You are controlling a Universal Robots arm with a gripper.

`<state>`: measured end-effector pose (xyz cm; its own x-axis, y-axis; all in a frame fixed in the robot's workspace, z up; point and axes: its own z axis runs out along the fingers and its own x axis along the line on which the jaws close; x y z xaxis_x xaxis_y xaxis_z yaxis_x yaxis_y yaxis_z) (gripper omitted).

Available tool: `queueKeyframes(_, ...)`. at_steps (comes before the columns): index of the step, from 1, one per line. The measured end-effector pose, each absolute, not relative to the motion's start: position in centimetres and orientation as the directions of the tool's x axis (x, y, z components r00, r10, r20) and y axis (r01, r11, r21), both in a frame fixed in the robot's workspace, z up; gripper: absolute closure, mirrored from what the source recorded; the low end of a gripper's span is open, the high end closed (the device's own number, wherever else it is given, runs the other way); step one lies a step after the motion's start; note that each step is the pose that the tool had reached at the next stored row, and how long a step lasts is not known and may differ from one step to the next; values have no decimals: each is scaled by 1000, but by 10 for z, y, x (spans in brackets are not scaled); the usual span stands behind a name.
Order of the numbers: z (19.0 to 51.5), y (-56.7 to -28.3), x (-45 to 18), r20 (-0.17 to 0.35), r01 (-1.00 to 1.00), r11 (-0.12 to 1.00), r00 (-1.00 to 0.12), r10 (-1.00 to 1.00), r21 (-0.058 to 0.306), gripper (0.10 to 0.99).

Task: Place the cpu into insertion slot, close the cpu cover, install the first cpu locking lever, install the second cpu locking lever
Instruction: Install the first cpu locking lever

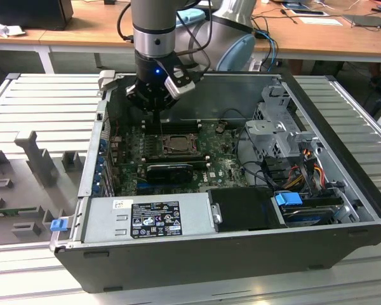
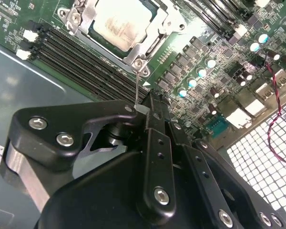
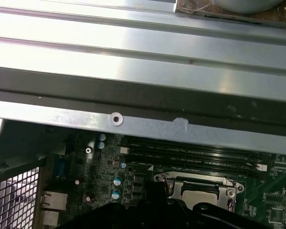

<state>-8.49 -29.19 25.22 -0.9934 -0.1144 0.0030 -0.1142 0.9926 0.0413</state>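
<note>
Open computer case [image 1: 368,216] on a ribbed metal desk [image 1: 44,101]. From the exterior view's left, a blue clip [image 1: 58,223] marks the case's corner and the grey power supply [image 1: 114,219] carries a black-and-white printed label [image 1: 155,219]. The arm's gripper [image 1: 153,122] reaches down inside, just beside the insertion slot [image 1: 178,145] and close to the case's far wall. Open board lies toward the exterior view's right, as far as the drive cage [image 1: 276,130]. In the second wrist view the cpu [image 2: 119,21] sits in the slot with the cpu cover [image 2: 148,45] lying down around it. Black memory slots [image 2: 81,52] run alongside. The jaws appear clenched on the thin wire locking lever [image 2: 138,86], which rises from the cover's corner. In the first wrist view the case's metal rim [image 3: 143,125] runs just beyond the memory slots.
</note>
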Motion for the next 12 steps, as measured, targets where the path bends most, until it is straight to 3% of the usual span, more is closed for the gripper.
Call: queueKeyframes(12,252,-292,-78,3,-114,993,-993,-114,41,980)
